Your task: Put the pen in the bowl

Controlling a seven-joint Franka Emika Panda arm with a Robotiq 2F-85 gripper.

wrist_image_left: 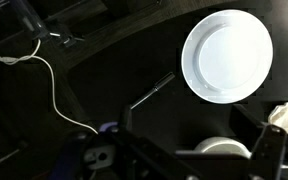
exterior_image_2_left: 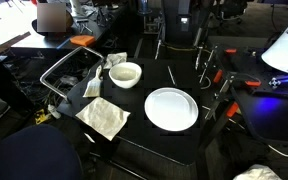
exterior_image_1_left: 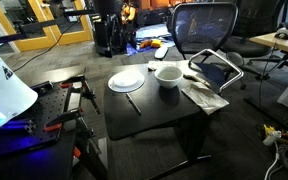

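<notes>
Gripper [wrist_image_left: 196, 158] is hovering over the desk [wrist_image_left: 154, 55]; I am holding my jaws apart, gripping nothing. Pen [wrist_image_left: 149, 93] is lying flat near a desk edge, just beside the plate [wrist_image_left: 227, 55], lying apart from the bowl [wrist_image_left: 219, 147].

On the table [exterior_image_1_left: 159, 115], the pen [exterior_image_1_left: 133, 101] lies just beside the plate [exterior_image_1_left: 126, 81]; the bowl [exterior_image_1_left: 168, 75] stands near the plate, a cloth [exterior_image_1_left: 204, 93] alongside.
</notes>
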